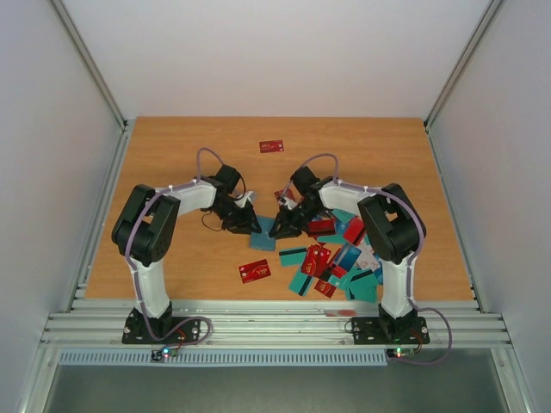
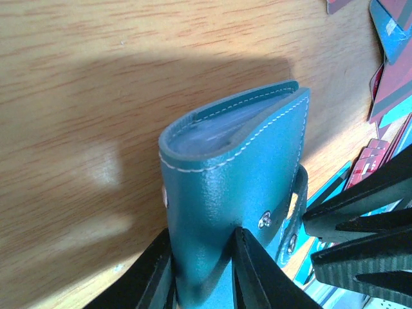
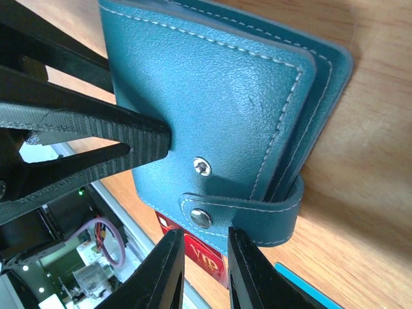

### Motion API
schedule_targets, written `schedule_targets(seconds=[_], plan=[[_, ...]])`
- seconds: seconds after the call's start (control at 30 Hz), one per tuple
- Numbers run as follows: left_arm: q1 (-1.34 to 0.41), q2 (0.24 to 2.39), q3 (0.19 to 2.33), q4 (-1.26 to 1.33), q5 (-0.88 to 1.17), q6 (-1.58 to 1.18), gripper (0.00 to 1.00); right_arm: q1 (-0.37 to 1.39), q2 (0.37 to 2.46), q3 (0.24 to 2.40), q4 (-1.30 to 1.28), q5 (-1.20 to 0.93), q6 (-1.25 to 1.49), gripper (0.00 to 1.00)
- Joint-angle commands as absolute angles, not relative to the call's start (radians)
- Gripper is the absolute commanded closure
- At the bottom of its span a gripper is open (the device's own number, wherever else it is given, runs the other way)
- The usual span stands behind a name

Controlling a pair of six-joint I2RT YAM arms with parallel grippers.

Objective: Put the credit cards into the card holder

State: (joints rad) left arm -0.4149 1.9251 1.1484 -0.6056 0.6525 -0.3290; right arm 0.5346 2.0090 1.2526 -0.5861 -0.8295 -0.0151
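The wooden table is bearing everything, with the left arm and the right arm reaching inward so that their tips are meeting near its middle. A loose heap of credit cards, red, teal, blue and white, is lying overlapped just in front of the right arm's elbow.

The teal card holder is sitting between the two claws, folded closed, with its stitched spine showing in the left wrist view and its flat cover filling the right wrist view. The left gripper is clamping one edge of it, a finger pressing on each face. The right gripper is standing with a narrow gap at the lower edge of the closure strap; whether it is pinching that strap I cannot tell.

One red card is lying alone toward the far side of the table, well apart from the heap. Another red card is lying near the front, just below the holder, and its print is showing between the right claw's fingers. A metal snap stud is showing on the cover, with the strap's own snap just beneath it.
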Motion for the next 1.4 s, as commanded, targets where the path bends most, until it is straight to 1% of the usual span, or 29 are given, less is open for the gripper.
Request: schedule_targets(seconds=[0.0, 0.53, 1.0, 1.37], plan=[[-0.416, 1.959, 1.149, -0.606, 0.596, -0.329, 0.76, 0.551, 1.963, 1.243, -0.600, -0.813, -0.034, 0.79], [-0.416, 1.957, 1.149, -0.607, 0.602, -0.327, 0.77, 0.574, 2.006, 1.249, -0.584, -0.776, -0.020, 0.80], [-0.416, 1.957, 1.147, -0.608, 0.609, -0.324, 0.77, 0.574, 2.081, 1.328, -0.624, -0.784, -0.030, 0.81], [-0.416, 1.960, 1.154, -0.620, 0.578, -0.324, 0.77, 0.569, 2.101, 1.366, -0.609, -0.927, -0.033, 0.80]])
